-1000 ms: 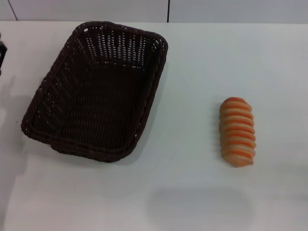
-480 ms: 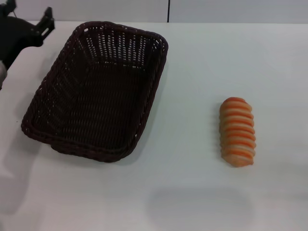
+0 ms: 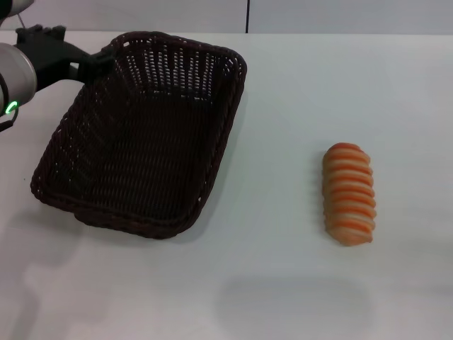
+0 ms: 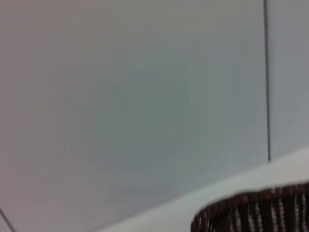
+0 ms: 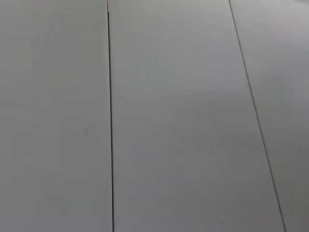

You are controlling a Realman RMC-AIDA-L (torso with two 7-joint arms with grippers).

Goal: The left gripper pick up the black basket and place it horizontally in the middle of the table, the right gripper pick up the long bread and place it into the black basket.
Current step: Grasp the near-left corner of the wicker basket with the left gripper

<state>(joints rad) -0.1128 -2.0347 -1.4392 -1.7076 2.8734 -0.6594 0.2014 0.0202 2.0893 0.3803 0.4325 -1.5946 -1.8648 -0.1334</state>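
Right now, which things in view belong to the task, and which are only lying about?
Belong to the task:
- left gripper, open, at the basket's far left corner
- black basket
- long bread
- table

Lying about:
- nothing visible

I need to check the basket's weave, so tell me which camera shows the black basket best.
The head view: the whole black basket lies on the table, rim and openwork sides visible, left gripper at its far left corner. The left wrist view catches only a rim sliver; the right wrist view shows none.

The black basket (image 3: 141, 134) lies on the table (image 3: 283, 283), left side; the long bread (image 3: 349, 193) right, well apart; the left gripper (image 3: 74, 53) at the basket's far-left corner.
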